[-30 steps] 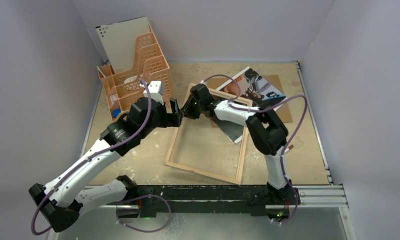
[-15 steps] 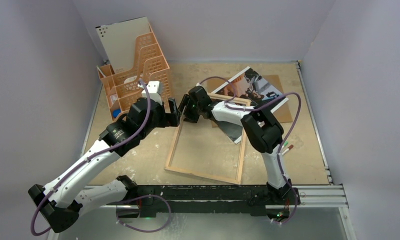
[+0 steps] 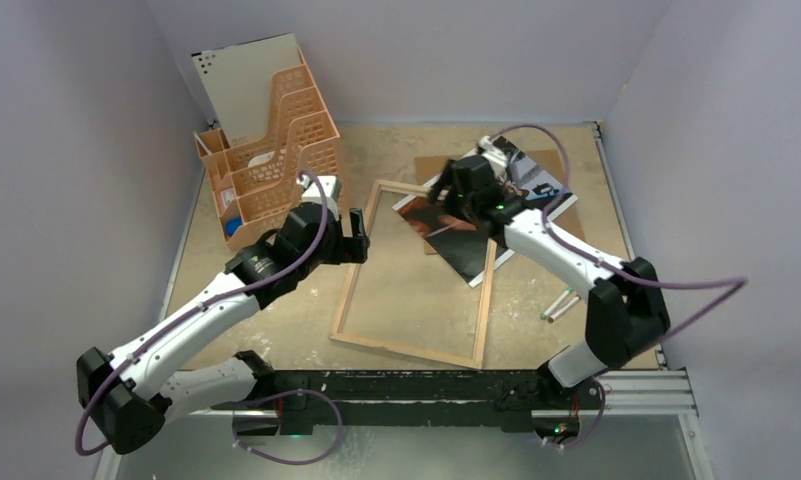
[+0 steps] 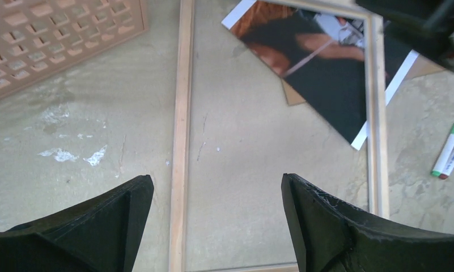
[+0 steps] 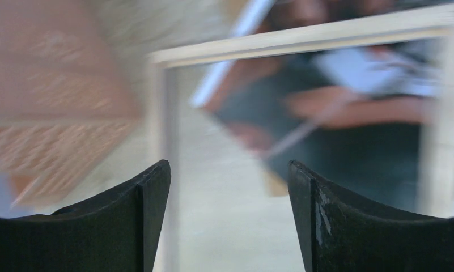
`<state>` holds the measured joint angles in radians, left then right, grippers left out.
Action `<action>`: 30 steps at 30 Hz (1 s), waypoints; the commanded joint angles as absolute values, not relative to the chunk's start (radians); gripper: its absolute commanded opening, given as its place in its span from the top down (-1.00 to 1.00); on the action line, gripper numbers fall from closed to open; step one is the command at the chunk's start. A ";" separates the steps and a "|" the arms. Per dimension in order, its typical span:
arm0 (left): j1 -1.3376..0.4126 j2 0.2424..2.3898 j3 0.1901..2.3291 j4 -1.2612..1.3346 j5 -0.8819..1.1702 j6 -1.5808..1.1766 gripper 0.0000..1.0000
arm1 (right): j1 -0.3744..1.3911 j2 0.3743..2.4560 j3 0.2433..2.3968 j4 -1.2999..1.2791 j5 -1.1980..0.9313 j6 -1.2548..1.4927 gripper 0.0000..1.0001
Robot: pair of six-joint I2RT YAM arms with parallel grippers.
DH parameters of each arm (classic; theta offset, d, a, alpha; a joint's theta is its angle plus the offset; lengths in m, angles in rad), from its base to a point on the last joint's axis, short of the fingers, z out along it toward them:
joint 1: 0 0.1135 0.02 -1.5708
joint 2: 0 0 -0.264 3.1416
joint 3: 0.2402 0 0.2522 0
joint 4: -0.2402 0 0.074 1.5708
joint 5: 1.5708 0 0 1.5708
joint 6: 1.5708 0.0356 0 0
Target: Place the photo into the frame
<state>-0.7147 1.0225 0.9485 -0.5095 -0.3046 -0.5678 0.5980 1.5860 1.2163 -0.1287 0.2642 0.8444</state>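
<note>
- My left arm [image 3: 191, 320] climbs from the lower left corner of the overhead view toward the middle.
- My left gripper [image 3: 356, 236] sits just left of centre, jaws spread wide and empty.
- My right arm [image 3: 566, 255] rises from the lower right, its elbow bent near the right edge and its forearm slanting up to centre.
- My right gripper [image 3: 444, 195] hangs in the upper centre, jaws parted and empty; its wrist view is blurred.

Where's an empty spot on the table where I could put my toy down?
Bare table lies behind the frame, between the orange rack and the brown board, and in front between the frame and the left arm. The right side is crowded: photo, right pincer, markers.
</note>
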 commanded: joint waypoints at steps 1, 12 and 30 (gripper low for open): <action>-0.712 1.079 0.910 -0.423 -0.313 -0.597 -0.73 | 0.496 1.459 1.018 -0.275 0.486 0.812 -0.59; -0.709 1.228 0.734 -0.283 -0.524 -0.699 -0.75 | 0.488 1.441 0.752 -0.237 0.344 0.883 -0.65; -0.693 1.381 0.638 -0.226 -0.490 -0.742 -0.60 | 0.486 1.471 0.856 -0.181 0.261 0.713 0.53</action>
